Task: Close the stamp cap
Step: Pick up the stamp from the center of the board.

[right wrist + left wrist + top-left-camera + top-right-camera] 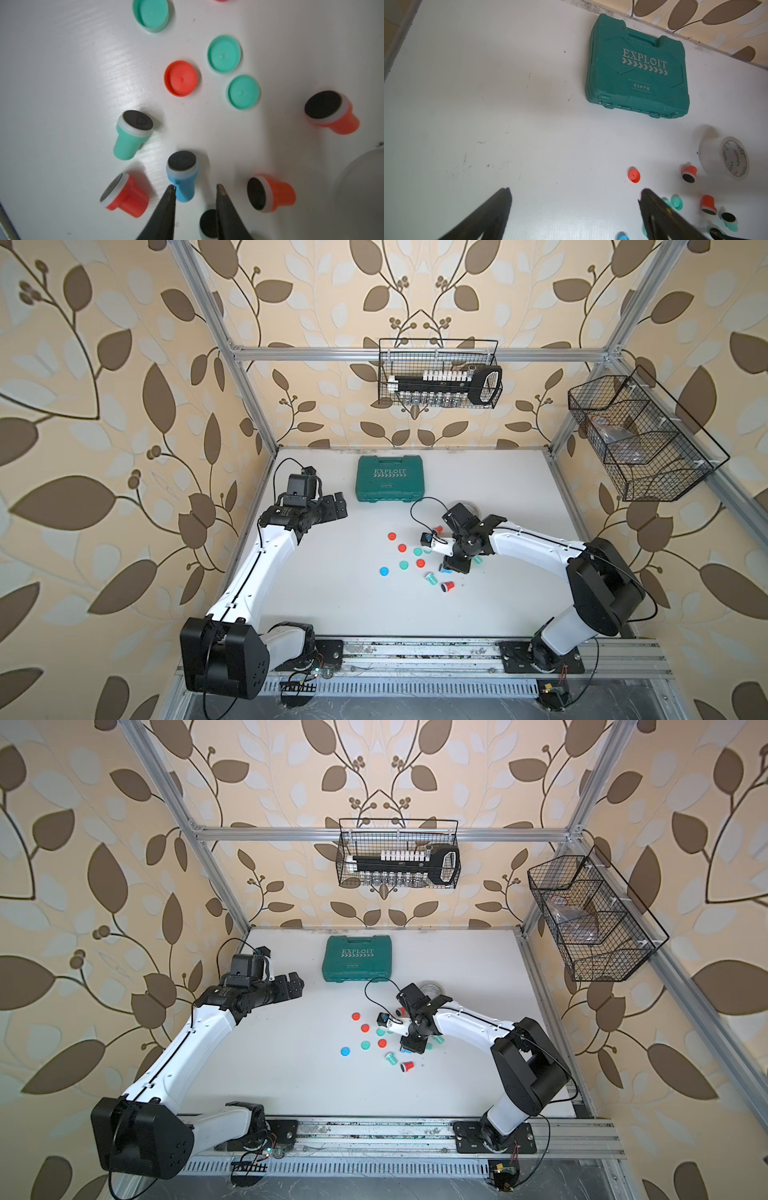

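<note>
- The white table point(332, 614) holds everything, and I work on its right half.
- A green case point(389, 478) lies shut near the back wall, well apart from the small parts.
- My left gripper point(574, 205) hangs above the table's left side with its jaws spread wide and nothing between them.
- My right gripper point(195, 191) reaches down into the cluster of stamps. Its jaws are parted only narrowly, and they are not clamped on anything.
- A roll of clear tape point(735, 158) sits behind my right wrist, between the case and the stamps.
- The blue stamp point(181, 176) lies between my right fingertips, black pad bare and pointing away from me. One fingertip touches its stem; the other stands clear of it.
- A teal stamp point(133, 135) and three red stamps point(124, 195) lie uncapped around it, close by.
- The blue cap point(384, 571) rests alone at the left edge of the scattered parts, well apart from its stamp.
- Three teal caps point(224, 54) and a red cap point(180, 78) lie loose just beyond the stamps.
</note>
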### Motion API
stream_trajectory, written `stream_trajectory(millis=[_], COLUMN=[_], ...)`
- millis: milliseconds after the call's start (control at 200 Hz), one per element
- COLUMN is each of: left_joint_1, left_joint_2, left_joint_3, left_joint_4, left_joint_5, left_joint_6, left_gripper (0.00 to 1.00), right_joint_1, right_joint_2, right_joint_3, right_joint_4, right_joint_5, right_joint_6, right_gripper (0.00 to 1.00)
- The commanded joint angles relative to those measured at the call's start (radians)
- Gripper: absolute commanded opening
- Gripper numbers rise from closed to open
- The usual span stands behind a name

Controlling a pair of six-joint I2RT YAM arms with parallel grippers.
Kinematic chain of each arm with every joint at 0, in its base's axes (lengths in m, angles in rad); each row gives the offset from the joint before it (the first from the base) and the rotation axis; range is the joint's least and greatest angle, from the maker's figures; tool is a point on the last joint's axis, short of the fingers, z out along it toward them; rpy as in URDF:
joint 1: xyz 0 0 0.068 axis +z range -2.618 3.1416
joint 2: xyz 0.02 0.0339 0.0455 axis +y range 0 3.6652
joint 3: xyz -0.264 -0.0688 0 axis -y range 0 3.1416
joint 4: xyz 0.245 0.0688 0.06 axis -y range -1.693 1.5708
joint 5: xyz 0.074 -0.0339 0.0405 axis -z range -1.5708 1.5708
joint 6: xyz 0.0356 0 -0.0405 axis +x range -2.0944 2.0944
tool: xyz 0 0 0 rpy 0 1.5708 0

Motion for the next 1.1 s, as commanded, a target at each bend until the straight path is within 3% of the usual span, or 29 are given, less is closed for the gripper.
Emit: stream_trajectory(millis=[0,565,815,980,1095], left_joint_1=[0.006,0.006,0.006,0.006,0.006], left_joint_2=[-0.018,-0.01,-0.009,-0.043,-0.061], left_joint_3=[0.026,0.031,0.041,0.024,0.051], left_joint_4=[-0.006,-0.011,-0.026,-0.019,-0.067], left_joint_5=[0.015,0.019,0.009,-0.029,0.016], left_joint_6=[0.016,0.016,0.002,-0.035,-0.089], left_gripper=[0.99,0.99,0.99,0.99,0.97], right_joint_1=[0.01,0.027,0.034,0.034,0.035], right_joint_2=[0.014,0.1,0.113,0.056,-0.055], right_joint_3=[-0.022,-0.019,-0.008,-0.008,-0.017], right_joint_4=[-0.013,-0.008,-0.016,-0.012,0.01], right_joint_5=[0.003,0.039,0.04,0.036,0.018], right_joint_6=[-0.021,-0.027,-0.024,-0.011,0.012], right_gripper=[0.31,0.27,0.15,0.1,0.1])
